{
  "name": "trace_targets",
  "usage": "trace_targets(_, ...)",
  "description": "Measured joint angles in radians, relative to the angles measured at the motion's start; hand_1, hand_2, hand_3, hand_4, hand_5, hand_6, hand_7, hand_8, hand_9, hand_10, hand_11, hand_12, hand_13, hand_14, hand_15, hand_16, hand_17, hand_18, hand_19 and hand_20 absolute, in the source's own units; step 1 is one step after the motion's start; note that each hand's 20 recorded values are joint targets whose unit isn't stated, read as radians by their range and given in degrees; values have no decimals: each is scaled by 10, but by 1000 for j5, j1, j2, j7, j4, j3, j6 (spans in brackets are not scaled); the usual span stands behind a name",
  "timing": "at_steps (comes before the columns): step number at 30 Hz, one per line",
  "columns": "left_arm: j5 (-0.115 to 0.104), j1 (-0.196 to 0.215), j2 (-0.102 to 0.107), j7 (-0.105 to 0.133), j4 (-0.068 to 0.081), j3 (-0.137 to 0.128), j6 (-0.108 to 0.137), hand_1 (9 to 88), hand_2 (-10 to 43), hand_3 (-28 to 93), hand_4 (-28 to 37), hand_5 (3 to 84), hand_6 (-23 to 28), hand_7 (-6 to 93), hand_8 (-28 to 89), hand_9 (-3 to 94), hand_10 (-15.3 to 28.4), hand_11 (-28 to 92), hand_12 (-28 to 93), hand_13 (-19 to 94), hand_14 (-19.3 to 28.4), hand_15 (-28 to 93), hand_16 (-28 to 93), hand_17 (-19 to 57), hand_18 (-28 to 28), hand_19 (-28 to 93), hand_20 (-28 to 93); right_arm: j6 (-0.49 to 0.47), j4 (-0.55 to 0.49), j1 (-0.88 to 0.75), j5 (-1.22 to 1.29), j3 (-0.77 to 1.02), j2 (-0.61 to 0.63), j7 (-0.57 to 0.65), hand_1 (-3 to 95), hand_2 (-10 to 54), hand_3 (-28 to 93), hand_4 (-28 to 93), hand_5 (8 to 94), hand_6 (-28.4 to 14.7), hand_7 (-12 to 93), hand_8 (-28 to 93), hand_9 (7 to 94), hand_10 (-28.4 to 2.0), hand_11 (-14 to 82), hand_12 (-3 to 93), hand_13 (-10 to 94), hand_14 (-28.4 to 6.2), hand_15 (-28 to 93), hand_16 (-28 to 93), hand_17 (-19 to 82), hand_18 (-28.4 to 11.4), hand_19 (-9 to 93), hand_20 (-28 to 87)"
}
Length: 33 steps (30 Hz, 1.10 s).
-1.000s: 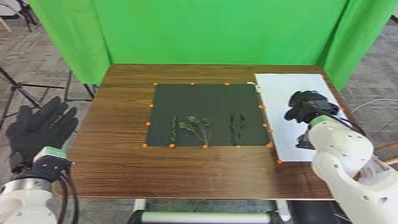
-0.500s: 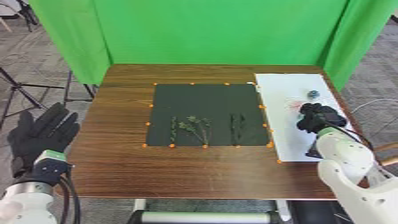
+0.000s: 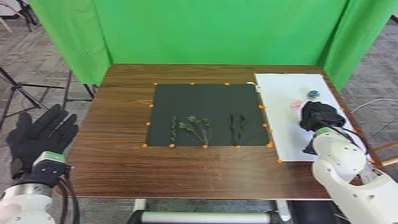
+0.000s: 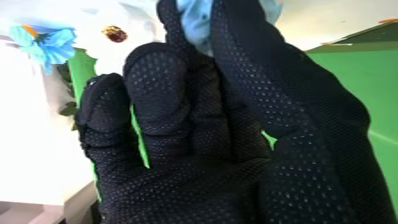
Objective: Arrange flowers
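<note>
The right hand [image 3: 322,116], black-gloved, was over a white rectangular board [image 3: 282,90], its grip impossible to tell, near a small blue flower [image 3: 313,94]. Green leafy stems [image 3: 204,131] lay on a dark square sheet [image 3: 200,100]; the black-gloved left hand [image 3: 37,135] was spread.

It looks like a robotics lab: white robot arms [image 3: 342,156] at a tabletop [image 3: 213,172] dotted with orange markers [image 3: 145,145], a green curtain [image 3: 213,35] hung behind, black stand legs [image 3: 19,86] on grey flooring [image 3: 371,65].
</note>
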Motion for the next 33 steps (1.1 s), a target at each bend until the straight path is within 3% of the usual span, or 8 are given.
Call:
trace_targets(7,1,7,-2,0,-2,-8,-1,255,101,725,-283,401,79,201,-110,332,150,267,92,232,154,410,-97,-48,136,300,86,72,-17,-5,-6,-28,-2,18,602,-95,692,-283,695,13,456,82,845,-86,170,477,716,-88,664,395,407,-223,883,426)
trace_targets(13,6,8,-4,-2,0,-9,1,255,101,725,-283,399,77,202,-109,331,149,265,93,233,153,408,-96,-47,136,299,85,111,-91,85,64,-178,-17,11,597,-95,704,-283,705,9,438,98,850,-88,166,474,721,-89,665,391,412,-227,888,420)
trace_targets(15,19,-8,-4,-8,7,9,0,255,101,725,-283,398,77,203,-109,331,149,265,93,233,153,408,-95,-47,137,299,86,118,-119,146,169,-247,-36,22,598,-95,703,-283,707,8,436,99,850,-88,165,474,722,-90,666,389,414,-227,890,418)
trace_targets(18,30,-59,2,-13,29,58,0,254,100,726,-283,399,77,203,-109,331,148,265,94,233,152,408,-95,-47,136,299,86,122,-125,249,328,-336,-89,38,599,-95,703,-283,708,9,433,103,851,-87,164,473,723,-90,668,388,416,-228,897,417)
trace_targets(21,44,-120,15,-20,53,110,8,254,100,727,-283,398,76,206,-110,331,147,266,94,234,150,406,-95,-46,136,297,86,118,-103,342,416,-410,-158,29,598,-95,704,-283,710,8,431,105,853,-87,164,473,725,-89,671,386,419,-226,902,416)
trace_targets(24,47,-172,29,-23,71,143,15,255,100,726,-283,399,76,207,-111,332,145,268,94,235,149,405,-95,-46,136,296,86,115,-54,437,493,-494,-219,18,595,-95,707,-283,711,8,429,107,853,-88,164,474,726,-90,673,384,420,-227,905,413)
trace_targets(28,47,-198,38,-24,75,144,19,255,101,726,-283,398,76,206,-112,333,145,270,93,235,149,406,-94,-45,135,295,86,106,30,560,522,-636,-278,-15,588,-95,711,-283,714,7,426,105,854,-88,164,474,728,-94,677,374,421,-227,908,409)
trace_targets(33,37,-181,38,-16,72,131,31,255,102,727,-283,398,77,208,-112,332,147,274,91,235,150,410,-94,-46,136,297,88,70,137,667,448,-776,-357,-29,587,-95,709,-283,714,4,424,106,850,-89,169,473,726,-95,684,362,421,-227,911,403)
